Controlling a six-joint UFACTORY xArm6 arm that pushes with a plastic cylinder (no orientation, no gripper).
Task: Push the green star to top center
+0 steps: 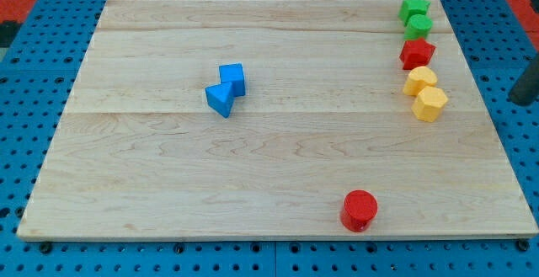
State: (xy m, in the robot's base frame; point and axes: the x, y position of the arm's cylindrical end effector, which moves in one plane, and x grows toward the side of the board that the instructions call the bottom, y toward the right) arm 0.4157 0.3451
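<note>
The green star (pixel 413 7) lies at the board's top right corner. It touches a second green block (pixel 418 27) just below it. A dark rod enters at the view's right edge, off the board, and its lower end, my tip (pixel 514 101), is well to the right of and below the star. The tip touches no block.
Below the green blocks, in a column, lie a red block (pixel 417 54), a yellow block (pixel 420 81) and a yellow hexagon (pixel 431 103). A blue cube (pixel 232 78) and a blue triangular block (pixel 221 99) touch left of centre. A red cylinder (pixel 360 210) stands near the wooden board's (pixel 168 184) bottom edge.
</note>
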